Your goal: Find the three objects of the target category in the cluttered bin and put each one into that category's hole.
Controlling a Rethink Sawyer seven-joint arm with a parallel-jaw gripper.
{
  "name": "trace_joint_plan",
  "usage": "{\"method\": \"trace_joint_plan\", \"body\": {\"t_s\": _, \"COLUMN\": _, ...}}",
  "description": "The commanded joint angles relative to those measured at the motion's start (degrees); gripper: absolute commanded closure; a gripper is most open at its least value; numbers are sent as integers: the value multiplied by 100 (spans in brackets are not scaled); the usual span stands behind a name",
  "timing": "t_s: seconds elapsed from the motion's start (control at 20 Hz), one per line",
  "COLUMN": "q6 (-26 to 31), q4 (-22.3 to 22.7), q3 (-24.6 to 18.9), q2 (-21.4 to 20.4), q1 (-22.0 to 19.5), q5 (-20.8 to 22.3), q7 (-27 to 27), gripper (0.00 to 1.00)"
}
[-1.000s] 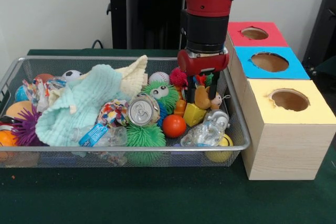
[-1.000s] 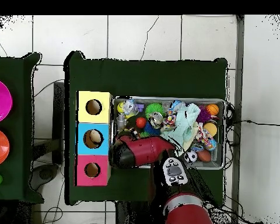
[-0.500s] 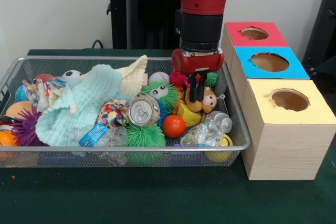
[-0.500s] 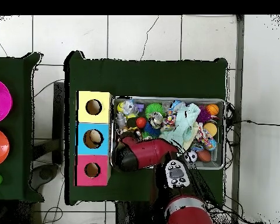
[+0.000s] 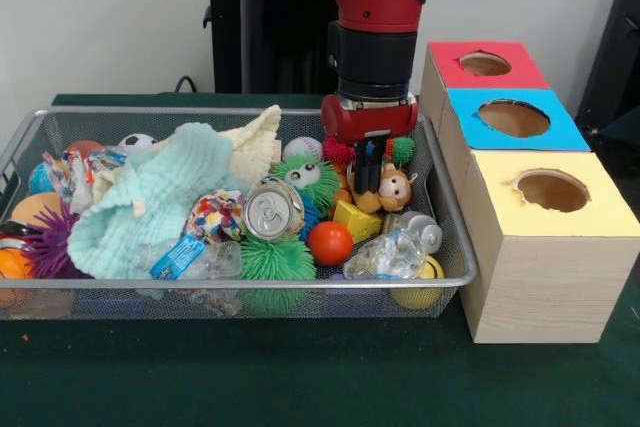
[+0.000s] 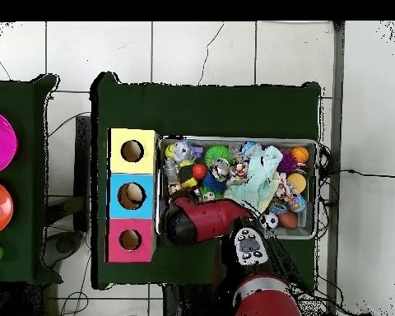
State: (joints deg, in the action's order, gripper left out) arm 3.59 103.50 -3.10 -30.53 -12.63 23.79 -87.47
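My gripper (image 5: 369,187) hangs over the right end of the wire bin (image 5: 240,284), closing just beside a small brown monkey toy (image 5: 396,187) that lies in the clutter. A yellow block (image 5: 357,220), an orange ball (image 5: 330,241) and a crushed clear bottle (image 5: 395,252) lie right below it. To the right stand three boxes with round holes: red (image 5: 455,71), blue (image 5: 562,133) and yellow (image 5: 600,219). In the overhead view the red arm (image 6: 205,220) covers the gripper and the toy.
The bin also holds a mint cloth (image 5: 150,197), a soda can (image 5: 272,210), green spiky balls (image 5: 276,260), a purple spiky ball (image 5: 50,247) and several other balls. The bin's right wall (image 5: 450,217) stands close to the boxes.
The gripper has stayed at about the same height and shifted left, and the monkey toy still lies in the pile.
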Motion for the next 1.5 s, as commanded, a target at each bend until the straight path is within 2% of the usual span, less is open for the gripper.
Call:
{"method": "trace_joint_plan", "body": {"t_s": 0.05, "q6": -76, "q4": 277, "q3": -168, "q2": 269, "q1": -191, "q5": 139, "q7": -745, "gripper": 100}}
{"method": "trace_joint_plan", "body": {"t_s": 0.15, "q6": 105, "q4": 240, "q3": -272, "q2": 127, "q1": -232, "q5": 123, "q7": -638, "gripper": 100}}
{"method": "trace_joint_plan", "body": {"t_s": 0.45, "q6": 1130, "q4": 433, "q3": -662, "q2": -749, "q1": -471, "q5": -160, "q7": -273, "gripper": 100}}
{"method": "trace_joint_plan", "body": {"t_s": 0.75, "q6": 1064, "q4": 467, "q3": -636, "q2": -729, "q1": -451, "q5": -149, "q7": -463, "gripper": 100}}
{"method": "trace_joint_plan", "body": {"t_s": 0.8, "q6": 1041, "q4": 478, "q3": -641, "q2": -723, "q1": -447, "q5": -140, "q7": -491, "gripper": 0}}
{"method": "trace_joint_plan", "body": {"t_s": 1.5, "q6": 746, "q4": 549, "q3": -578, "q2": -634, "q1": -233, "q5": -130, "q7": -756, "gripper": 0}}
